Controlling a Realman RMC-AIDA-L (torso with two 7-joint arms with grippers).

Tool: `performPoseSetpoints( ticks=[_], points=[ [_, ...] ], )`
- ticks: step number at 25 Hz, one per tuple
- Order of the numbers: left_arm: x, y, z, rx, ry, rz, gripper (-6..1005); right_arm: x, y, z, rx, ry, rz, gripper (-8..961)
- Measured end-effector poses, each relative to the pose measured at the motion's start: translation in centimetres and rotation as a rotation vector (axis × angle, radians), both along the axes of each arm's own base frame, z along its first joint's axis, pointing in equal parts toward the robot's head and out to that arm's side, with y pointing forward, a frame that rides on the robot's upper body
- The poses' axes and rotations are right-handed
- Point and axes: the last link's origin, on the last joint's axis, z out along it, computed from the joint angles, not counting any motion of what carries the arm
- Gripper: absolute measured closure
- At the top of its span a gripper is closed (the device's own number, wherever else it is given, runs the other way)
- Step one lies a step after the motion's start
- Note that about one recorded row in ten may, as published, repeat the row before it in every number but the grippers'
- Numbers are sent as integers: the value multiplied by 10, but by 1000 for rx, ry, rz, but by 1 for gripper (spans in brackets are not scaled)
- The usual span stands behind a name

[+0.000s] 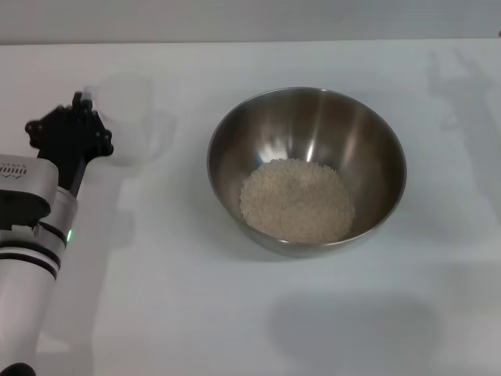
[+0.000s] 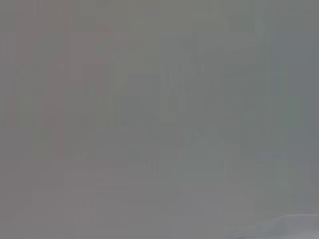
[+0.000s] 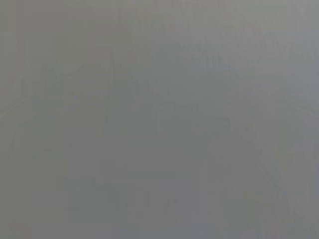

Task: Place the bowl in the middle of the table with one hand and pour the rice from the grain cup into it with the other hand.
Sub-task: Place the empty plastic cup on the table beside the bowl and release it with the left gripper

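The steel bowl (image 1: 307, 117) stands near the middle of the white table (image 1: 235, 313). A heap of pale rice (image 1: 296, 200) lies in its bottom. The translucent grain cup (image 1: 129, 116) is held up over the far left of the table and looks empty. My left gripper (image 1: 82, 117) is right against the cup's left side, at its handle side. The black gripper body hides the fingers that hold the cup. My right gripper is out of view. Both wrist views show only plain grey.
My left arm (image 1: 31, 227), with a green light, comes up along the left edge of the head view. An arm's shadow (image 1: 462, 86) falls on the table at the far right. The table's far edge (image 1: 250, 41) runs along the top.
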Motion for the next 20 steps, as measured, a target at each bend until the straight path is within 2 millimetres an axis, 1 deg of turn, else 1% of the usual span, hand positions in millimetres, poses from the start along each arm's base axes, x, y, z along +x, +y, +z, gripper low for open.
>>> performPoseSetpoints(
  ticks=[10, 16, 20],
  points=[
    [-11, -1, -6, -55, -74, 58, 915, -1, 1, 0, 0, -1, 4, 531],
    [-12, -2, -9, -78, -93, 69, 911, -1, 1, 1, 1, -4, 5, 531],
    [-14, -3, -9, -90, -146, 83, 909, -2, 2, 2, 2, -5, 6, 531]
  ],
)
